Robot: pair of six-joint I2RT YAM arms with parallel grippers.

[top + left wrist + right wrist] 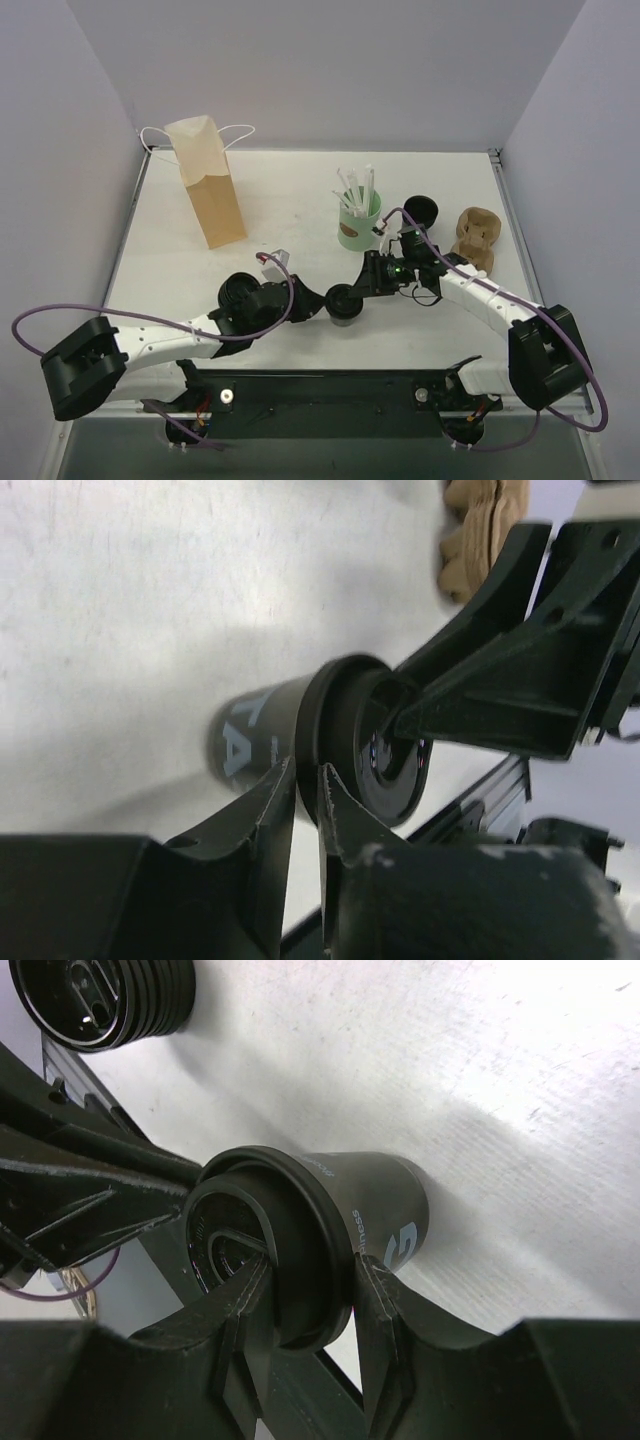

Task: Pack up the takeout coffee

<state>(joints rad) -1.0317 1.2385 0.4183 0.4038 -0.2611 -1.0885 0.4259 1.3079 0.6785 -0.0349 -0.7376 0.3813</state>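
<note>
The takeout coffee [344,305], a small black cup with a black lid, stands near the front middle of the table. Both grippers meet at it. My left gripper [324,306] reaches in from the left. In the left wrist view its fingers [283,790] are pinched on the lid's rim [308,735], with the cup's printed side [245,740] beyond. My right gripper [364,288] comes from the right. In the right wrist view one finger [245,1285] lies on the lid's top and the other under the rim against the cup wall [385,1210].
A tall paper bag [208,180] with string handles stands at the back left. A mint-green cup of straws [358,222], a black round object [421,211] and a brown pulp carrier [477,238] sit at the back right. A stack of black lids [105,1000] lies near the left wrist.
</note>
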